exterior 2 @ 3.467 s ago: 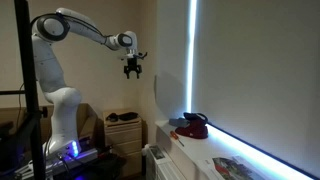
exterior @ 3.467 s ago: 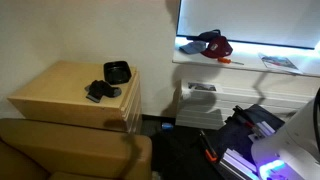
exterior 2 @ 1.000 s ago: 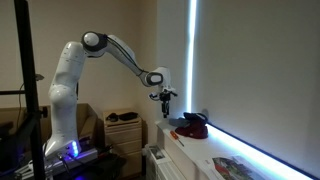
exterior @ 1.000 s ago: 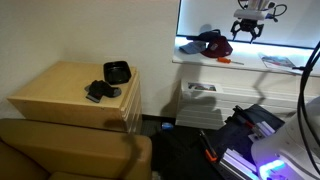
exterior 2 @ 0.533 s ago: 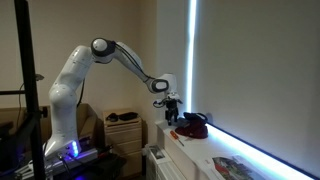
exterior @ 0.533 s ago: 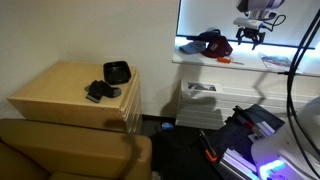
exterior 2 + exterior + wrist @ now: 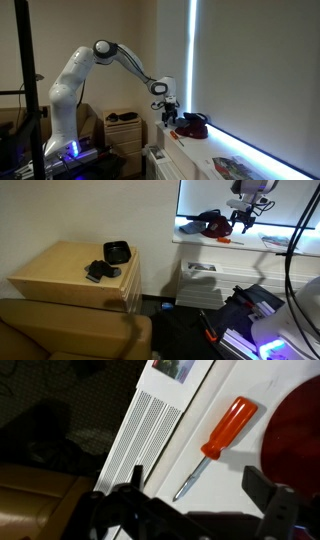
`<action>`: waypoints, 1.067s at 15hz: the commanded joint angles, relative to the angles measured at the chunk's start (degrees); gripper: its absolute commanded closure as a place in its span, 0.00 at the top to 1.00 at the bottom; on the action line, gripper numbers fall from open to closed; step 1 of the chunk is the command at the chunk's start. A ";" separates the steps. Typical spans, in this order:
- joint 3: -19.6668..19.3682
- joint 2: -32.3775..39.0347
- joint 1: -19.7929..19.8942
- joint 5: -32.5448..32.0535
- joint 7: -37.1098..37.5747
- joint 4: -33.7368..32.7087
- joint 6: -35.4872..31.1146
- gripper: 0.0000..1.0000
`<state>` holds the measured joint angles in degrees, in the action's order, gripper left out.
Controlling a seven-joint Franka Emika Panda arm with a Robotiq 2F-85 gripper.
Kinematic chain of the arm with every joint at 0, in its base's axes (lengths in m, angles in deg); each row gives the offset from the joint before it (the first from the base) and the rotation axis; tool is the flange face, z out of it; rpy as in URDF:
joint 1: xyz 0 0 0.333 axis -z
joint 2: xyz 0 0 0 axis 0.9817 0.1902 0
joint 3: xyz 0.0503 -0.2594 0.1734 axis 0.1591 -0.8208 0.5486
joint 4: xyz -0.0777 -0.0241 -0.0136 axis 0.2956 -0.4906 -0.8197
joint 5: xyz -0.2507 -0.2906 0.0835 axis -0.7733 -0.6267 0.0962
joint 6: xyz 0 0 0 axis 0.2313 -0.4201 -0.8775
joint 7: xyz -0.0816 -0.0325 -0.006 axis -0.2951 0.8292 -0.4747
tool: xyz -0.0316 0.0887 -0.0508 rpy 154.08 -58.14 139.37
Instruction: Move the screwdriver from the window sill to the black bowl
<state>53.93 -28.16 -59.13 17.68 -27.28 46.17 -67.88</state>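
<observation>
Shows, in the wrist view, the screwdriver (image 7: 212, 448) lying flat on the white window sill (image 7: 228, 472), with the orange handle toward the upper right of the frame and the thin metal shaft slanting down to the lower left. Catches the claw (image 7: 195, 485) spread wide along the bottom of that frame, one dark finger (image 7: 128, 498) left of the shaft tip and its mate at the lower right, neither touching the tool, nothing held. Puts the red baseball cap (image 7: 300, 420) at the right edge, just beside the handle. Sets a white ribbed grille (image 7: 150, 430) below the sill's edge at left-centre.

Finds, in an exterior view, the same screwdriver (image 7: 228, 242) as a small orange streak in the upper right, on the window sill (image 7: 250, 248) beside the baseball cap (image 7: 212, 223), with the claw (image 7: 241, 220) hanging just above it. Leaves the black bowl (image 7: 117, 252) well apart at left-centre, on the light wooden cabinet surface (image 7: 55, 270), near a flat dark lumpy object (image 7: 99, 272).

Traces, in an exterior view, the white arm (image 7: 100, 55) reaching from the left to bring the claw (image 7: 169, 116) over the window sill (image 7: 200, 155), just beside the baseball cap (image 7: 192, 125). Can make out the screwdriver there.
</observation>
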 commanded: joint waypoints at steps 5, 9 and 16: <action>2.74 8.81 1.40 8.54 13.57 -5.49 -5.69 1.00; 2.76 8.38 0.93 6.81 13.86 -4.41 -5.01 1.00; 4.94 10.52 1.58 8.91 13.42 -5.40 -7.21 1.00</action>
<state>56.94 -19.62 -58.48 25.06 -13.68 41.98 -73.45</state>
